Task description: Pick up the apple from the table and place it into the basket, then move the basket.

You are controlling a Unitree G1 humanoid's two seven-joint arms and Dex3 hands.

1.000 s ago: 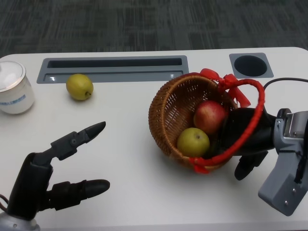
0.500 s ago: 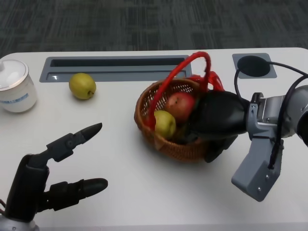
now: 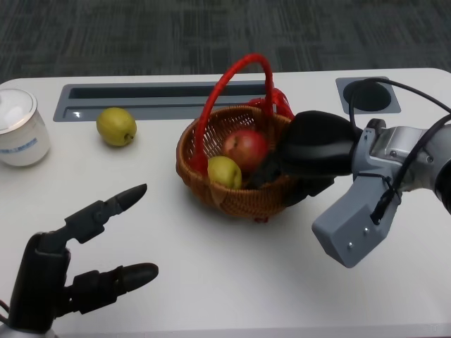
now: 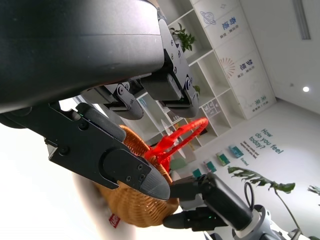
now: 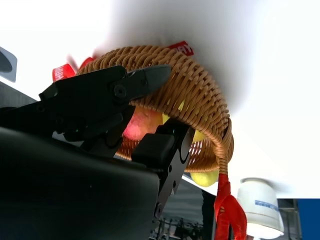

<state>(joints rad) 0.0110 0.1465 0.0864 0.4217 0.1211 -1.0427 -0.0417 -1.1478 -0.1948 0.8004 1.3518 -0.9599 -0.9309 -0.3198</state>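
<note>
Near the table's middle, the basket holds the apple and a yellow-green fruit; the right hand grips its rim, left hand spread.

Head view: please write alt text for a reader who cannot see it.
The right hand grips the rim of a wicker basket holding a red apple and a yellow-green fruit, its red handle upright. The left hand hovers open nearby; a lemon and a white jar sit behind it.
</note>
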